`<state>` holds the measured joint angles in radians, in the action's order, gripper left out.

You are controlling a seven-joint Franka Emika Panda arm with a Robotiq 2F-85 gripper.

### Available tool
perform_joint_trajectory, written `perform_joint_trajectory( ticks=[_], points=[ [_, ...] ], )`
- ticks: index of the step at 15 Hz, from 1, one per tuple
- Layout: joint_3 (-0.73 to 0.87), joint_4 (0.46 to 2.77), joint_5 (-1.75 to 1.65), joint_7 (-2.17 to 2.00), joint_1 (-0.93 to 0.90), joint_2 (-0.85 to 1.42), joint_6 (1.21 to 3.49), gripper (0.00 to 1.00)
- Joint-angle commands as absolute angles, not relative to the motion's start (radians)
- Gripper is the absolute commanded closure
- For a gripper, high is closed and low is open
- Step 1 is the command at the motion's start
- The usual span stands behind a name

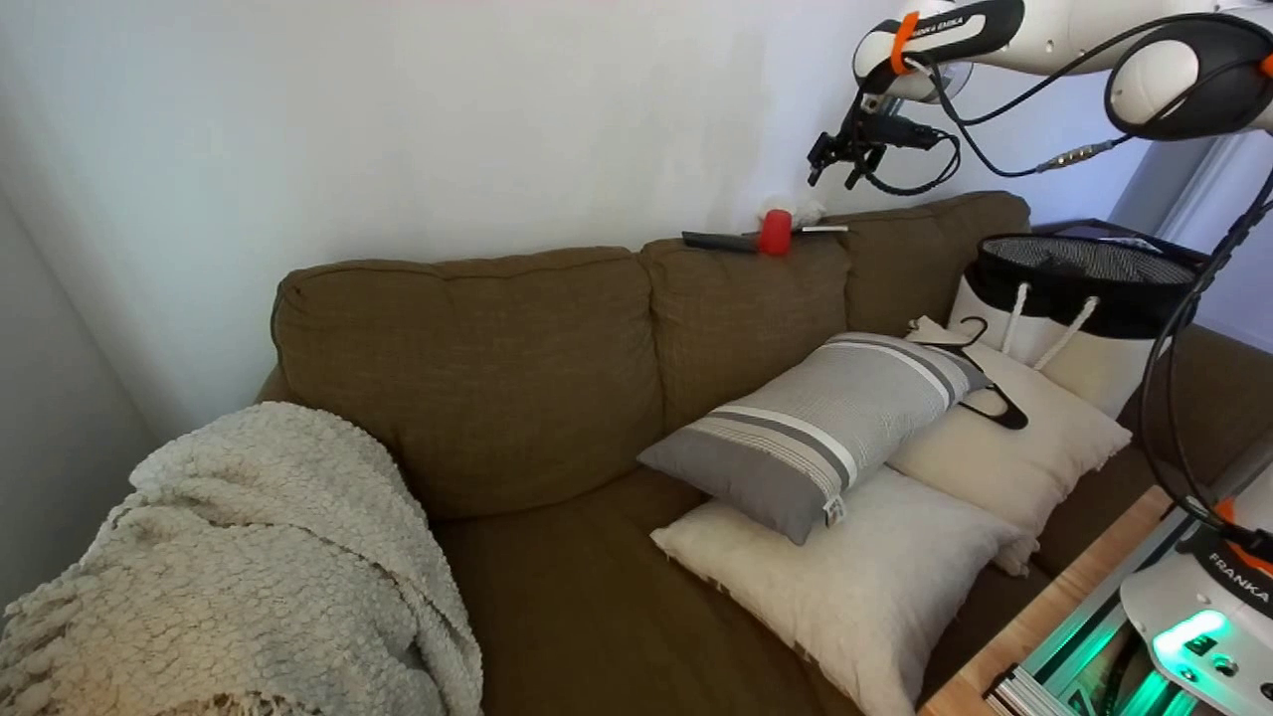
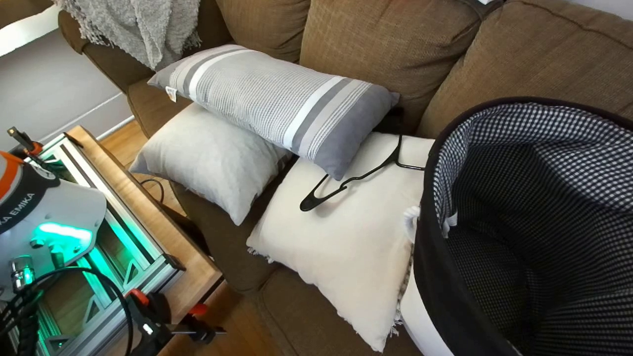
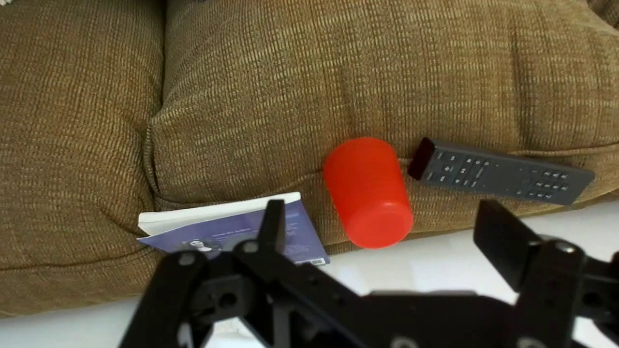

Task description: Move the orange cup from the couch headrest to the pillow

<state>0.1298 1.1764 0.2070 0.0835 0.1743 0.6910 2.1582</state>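
Note:
The orange cup (image 1: 776,232), small and red-orange, stands upside down on the couch headrest (image 1: 557,257) near the wall. In the wrist view the cup (image 3: 365,186) shows its closed end toward the camera. My gripper (image 1: 833,181) is open and empty, above the headrest and apart from the cup. In the wrist view the cup appears between the two finger lines. A grey striped pillow (image 1: 825,423) lies on top of other pillows on the seat; it also shows in an exterior view (image 2: 267,94), where cup and gripper are out of view.
A dark remote (image 3: 503,171) and a purple book (image 3: 242,232) lie either side of the cup. The wall (image 1: 448,119) is close behind. Two pale pillows (image 1: 845,567) (image 2: 336,237), a black hanger (image 2: 371,173), a basket (image 2: 494,277) and a fleecy blanket (image 1: 269,557) are on the couch.

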Motion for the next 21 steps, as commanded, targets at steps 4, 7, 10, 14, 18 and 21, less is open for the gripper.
perform_joint_trajectory(
  ticks=[4,7,10,14,18,21],
  points=[
    [0.084,1.135,0.146,0.158,0.182,0.769,2.37,0.0],
    [0.068,1.093,0.101,0.174,0.173,0.861,2.526,0.0],
    [0.06,1.04,0.068,0.17,0.172,0.953,2.636,0.0],
    [-0.014,0.956,0.085,0.218,0.21,1.048,2.677,0.0],
    [-0.061,0.886,0.099,0.218,0.227,1.1,2.648,0.0],
    [-0.05,0.856,0.1,0.178,0.224,1.116,2.629,0.0]
  ],
)
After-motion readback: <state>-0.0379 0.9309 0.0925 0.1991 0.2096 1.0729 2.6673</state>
